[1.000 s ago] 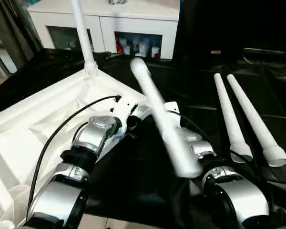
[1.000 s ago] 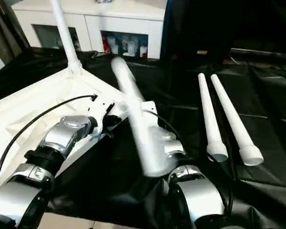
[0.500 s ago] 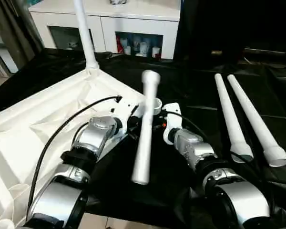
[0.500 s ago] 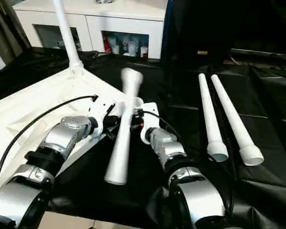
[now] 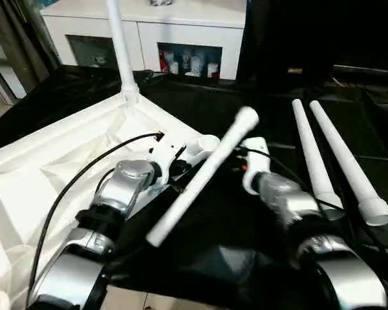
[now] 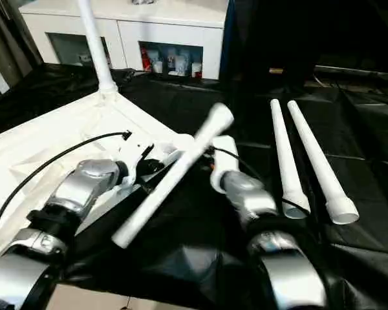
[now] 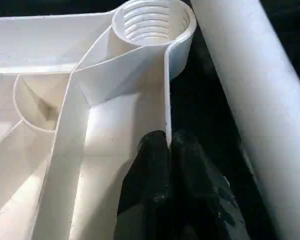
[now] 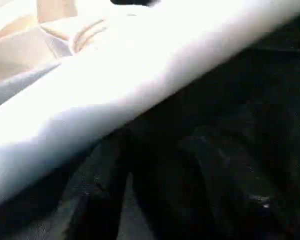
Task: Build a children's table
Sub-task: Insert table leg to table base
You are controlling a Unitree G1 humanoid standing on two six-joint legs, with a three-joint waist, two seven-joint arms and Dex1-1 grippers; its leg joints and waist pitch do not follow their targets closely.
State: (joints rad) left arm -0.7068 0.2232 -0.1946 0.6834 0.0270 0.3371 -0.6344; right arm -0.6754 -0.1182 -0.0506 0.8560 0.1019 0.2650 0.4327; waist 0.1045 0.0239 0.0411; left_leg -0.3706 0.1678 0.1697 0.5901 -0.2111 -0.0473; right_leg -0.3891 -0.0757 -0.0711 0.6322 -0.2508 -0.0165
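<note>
The children's table top [image 5: 58, 161] lies upside down at the left, ribbed side up. One white leg [image 5: 119, 45] stands upright in its far corner. My left gripper [image 7: 167, 140] is shut on the top's thin rim, just below an empty threaded socket [image 7: 150, 20]. My right gripper [image 5: 229, 159] is shut on another white tube leg [image 5: 197, 184]. This leg lies slanted on the black cloth, its far end up to the right and its near end low to the left. It passes close beside the socket [image 5: 207, 143].
Two loose white legs [image 5: 310, 152] [image 5: 346, 161] lie side by side on the black cloth [image 5: 246, 252] to the right. A white cabinet [image 5: 187, 29] with glass-fronted compartments stands behind. A black cable runs along my left forearm [image 5: 110, 200].
The leg in my right gripper has swung round, from slanting with its far end to the left, through nearly straight ahead, to slanting with its far end to the right. My left gripper has kept its hold.
</note>
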